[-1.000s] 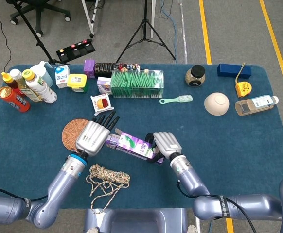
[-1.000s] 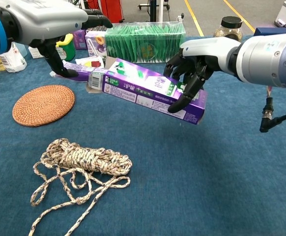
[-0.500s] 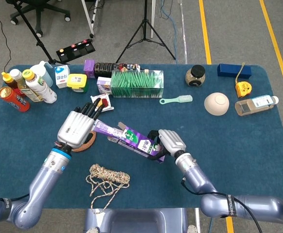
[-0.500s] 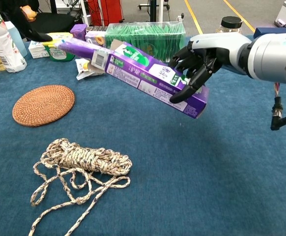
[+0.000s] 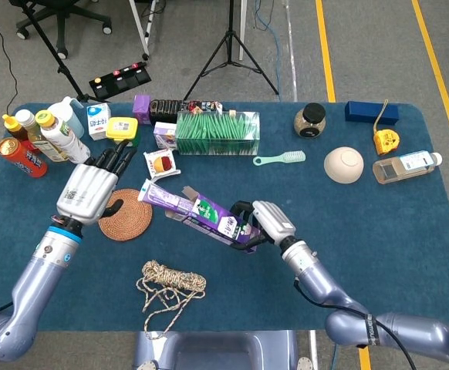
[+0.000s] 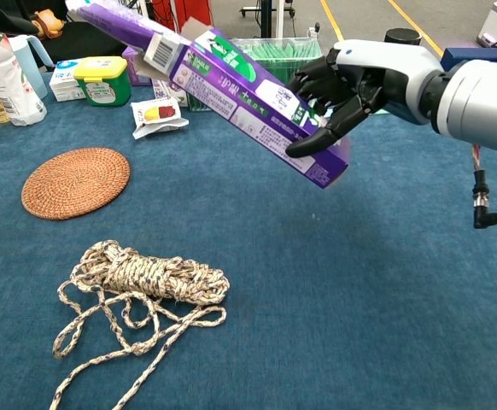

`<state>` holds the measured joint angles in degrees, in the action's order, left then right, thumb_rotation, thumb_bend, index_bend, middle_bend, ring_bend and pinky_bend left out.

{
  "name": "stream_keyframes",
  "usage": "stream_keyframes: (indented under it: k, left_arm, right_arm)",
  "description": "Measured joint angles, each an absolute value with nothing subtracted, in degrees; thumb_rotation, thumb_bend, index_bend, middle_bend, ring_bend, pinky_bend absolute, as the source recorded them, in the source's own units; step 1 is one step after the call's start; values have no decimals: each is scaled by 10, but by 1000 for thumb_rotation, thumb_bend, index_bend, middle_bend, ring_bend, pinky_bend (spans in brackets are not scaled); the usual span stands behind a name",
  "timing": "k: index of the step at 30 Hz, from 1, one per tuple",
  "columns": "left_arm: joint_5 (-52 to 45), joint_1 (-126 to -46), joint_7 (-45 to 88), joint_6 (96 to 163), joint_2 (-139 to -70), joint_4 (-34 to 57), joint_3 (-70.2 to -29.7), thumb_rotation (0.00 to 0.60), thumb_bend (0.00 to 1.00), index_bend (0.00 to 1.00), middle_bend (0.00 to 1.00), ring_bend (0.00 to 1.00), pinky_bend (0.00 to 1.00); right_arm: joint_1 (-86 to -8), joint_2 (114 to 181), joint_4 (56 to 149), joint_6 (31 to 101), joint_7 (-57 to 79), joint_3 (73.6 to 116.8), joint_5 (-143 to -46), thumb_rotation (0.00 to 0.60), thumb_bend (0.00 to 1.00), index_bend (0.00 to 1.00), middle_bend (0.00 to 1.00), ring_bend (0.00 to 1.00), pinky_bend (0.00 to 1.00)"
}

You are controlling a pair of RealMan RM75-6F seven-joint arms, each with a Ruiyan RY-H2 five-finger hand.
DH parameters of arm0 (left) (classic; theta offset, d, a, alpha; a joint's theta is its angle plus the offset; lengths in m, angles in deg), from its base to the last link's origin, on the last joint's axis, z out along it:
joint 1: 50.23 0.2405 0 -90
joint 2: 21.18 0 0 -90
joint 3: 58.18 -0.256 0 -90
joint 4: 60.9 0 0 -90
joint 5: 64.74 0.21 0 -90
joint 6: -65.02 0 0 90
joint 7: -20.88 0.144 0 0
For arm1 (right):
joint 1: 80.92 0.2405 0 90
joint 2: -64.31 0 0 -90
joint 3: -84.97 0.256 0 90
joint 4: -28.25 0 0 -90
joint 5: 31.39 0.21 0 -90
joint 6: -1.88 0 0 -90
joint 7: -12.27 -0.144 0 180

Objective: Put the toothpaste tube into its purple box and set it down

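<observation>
At the far left of the head view we see a cluster of plastic bottles (image 5: 43, 139) standing on the blue felt-like table (image 5: 410, 223). Just right of them hangs the left hand (image 5: 88, 188), a pale metal shell with dark fingers (image 5: 115, 158) held straight, slightly apart and holding nothing; it sits above the left edge of the round woven coaster (image 5: 128, 217). Nearer the front edge lies a loose coil of braided rope (image 6: 142, 282), its strands rough and twisted.

At centre we find the purple box (image 6: 248, 102), a long rectangular carton of glossy printed card, held off the table and tilted, its open flapped end raised toward the left. The toothpaste tube (image 6: 116, 24), smooth, purple and flattened, sticks out of that open end, so it is only partly inside. The right hand (image 6: 351, 85) grips the lower right end of the box, its dark fingers (image 6: 312, 143) wrapped around the carton from both sides.

Behind the box we see a clear rectangular case of green packets (image 5: 217, 132). Further right lie a mint-green hairbrush (image 5: 279, 159), a dark-lidded glass jar (image 5: 310, 120), a smooth beige bowl (image 5: 342, 164) turned upside down, a dark blue box (image 5: 371, 112), a yellow tape measure (image 5: 386, 141) and a flat clear bottle (image 5: 406, 166) on its side.
</observation>
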<state>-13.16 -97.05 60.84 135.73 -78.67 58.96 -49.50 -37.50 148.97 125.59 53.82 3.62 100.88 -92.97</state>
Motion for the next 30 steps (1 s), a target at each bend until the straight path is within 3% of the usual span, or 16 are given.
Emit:
stream_keyframes:
  k: [17, 30]
  left_arm:
    - [-108, -945, 541, 1341, -747, 590, -481, 600, 238, 0, 0, 101, 341]
    - [-84, -927, 516, 1330, -739, 584, -487, 600, 239, 0, 0, 85, 341]
  right_arm:
    - [-401, 1548, 1188, 606, -52, 1019, -1013, 600, 486, 522, 565, 518, 661]
    - [-396, 1538, 1168, 590, -13, 1005, -1028, 600, 489, 522, 567, 517, 661]
